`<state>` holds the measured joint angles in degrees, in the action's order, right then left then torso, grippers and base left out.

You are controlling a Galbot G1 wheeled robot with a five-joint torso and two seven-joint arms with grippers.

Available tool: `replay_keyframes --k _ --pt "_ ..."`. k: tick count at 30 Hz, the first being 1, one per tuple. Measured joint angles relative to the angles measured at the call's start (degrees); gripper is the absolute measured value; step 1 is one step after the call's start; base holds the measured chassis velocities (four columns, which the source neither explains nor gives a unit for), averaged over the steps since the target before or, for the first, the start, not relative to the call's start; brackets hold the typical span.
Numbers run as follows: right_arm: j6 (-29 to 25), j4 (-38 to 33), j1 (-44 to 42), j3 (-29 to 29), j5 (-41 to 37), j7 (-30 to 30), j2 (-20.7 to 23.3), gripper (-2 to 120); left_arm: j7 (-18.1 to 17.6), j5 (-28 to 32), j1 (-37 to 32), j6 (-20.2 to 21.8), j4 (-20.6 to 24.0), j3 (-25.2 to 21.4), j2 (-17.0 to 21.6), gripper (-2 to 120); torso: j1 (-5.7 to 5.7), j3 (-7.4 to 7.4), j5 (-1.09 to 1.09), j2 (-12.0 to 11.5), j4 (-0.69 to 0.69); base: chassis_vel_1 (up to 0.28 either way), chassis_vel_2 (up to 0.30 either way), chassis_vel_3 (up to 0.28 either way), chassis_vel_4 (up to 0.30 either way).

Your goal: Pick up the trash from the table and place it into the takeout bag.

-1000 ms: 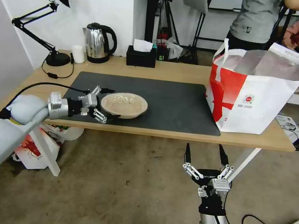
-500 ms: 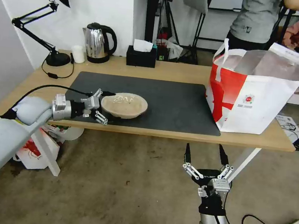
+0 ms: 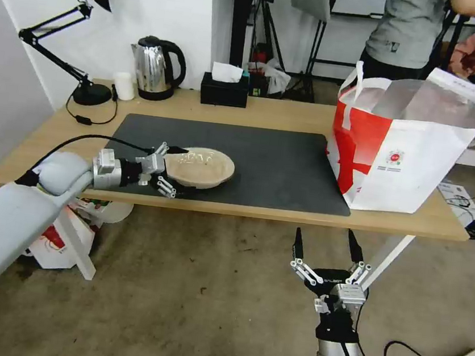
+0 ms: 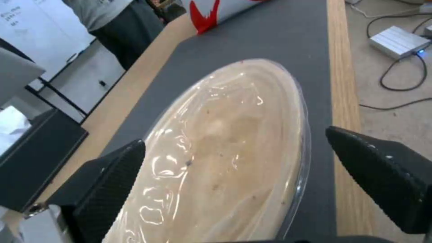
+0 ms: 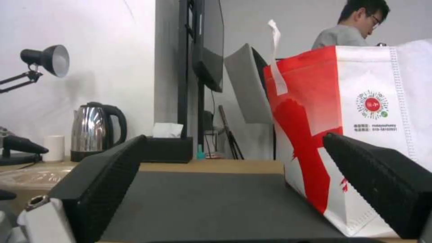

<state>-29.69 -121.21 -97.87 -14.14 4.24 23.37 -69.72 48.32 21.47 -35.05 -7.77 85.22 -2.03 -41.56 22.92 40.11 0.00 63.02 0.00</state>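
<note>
My left gripper (image 3: 174,169) has slid further along the grey mat (image 3: 273,165) over the last second. Its fingers (image 3: 163,187) are spread wide, one on each side of the near rim of the beige bowl (image 3: 200,166). The bowl has not moved and still sits flat on the mat. In the left wrist view the two black pads (image 4: 108,182) flank the bowl (image 4: 225,148) with a gap at each side, so nothing is clamped yet. I judge the grasp is about to close, and this looks like the last piece of rubbish left on the table (image 3: 268,113).

To the right of the bowl, at the far end of the mat, the takeout bag (image 3: 407,146) stands upright with its mouth open. My right gripper (image 3: 326,248) hangs parked below the table edge, in front of the bag, fingers spread apart and holding nothing.

A clear film over the bowl throws glare, so I cannot tell what is inside. The bag's depths are hidden by its foil walls; I cannot see what it already holds.
</note>
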Motion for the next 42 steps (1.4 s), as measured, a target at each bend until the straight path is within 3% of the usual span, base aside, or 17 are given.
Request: replay_keyframes --k 27,36,38,42 --pt "0.0 0.0 0.0 0.0 0.0 0.0 0.0 100 2.5 -1.9 2.9 0.0 -5.1 2.1 -1.6 100 0.0 0.0 0.0 0.0 0.0 0.0 0.0 0.0 0.0" --pt "0.0 0.0 0.0 0.0 0.0 0.0 0.0 100 3.6 -2.7 2.7 0.0 -7.1 0.9 -2.5 75 0.0 0.0 -0.01 0.0 0.0 0.0 0.0 0.0 0.0" --pt "0.0 0.0 0.0 0.0 0.0 0.0 0.0 100 3.8 -2.7 2.9 0.0 -7.6 0.6 -2.6 62 0.0 0.0 -0.01 0.0 0.0 0.0 0.0 0.0 0.0" --pt "0.0 0.0 0.0 0.0 0.0 0.0 0.0 100 4.2 -2.8 3.5 0.0 -8.1 0.6 -2.6 50 0.0 0.0 -0.01 0.0 0.0 0.0 0.0 0.0 0.0"
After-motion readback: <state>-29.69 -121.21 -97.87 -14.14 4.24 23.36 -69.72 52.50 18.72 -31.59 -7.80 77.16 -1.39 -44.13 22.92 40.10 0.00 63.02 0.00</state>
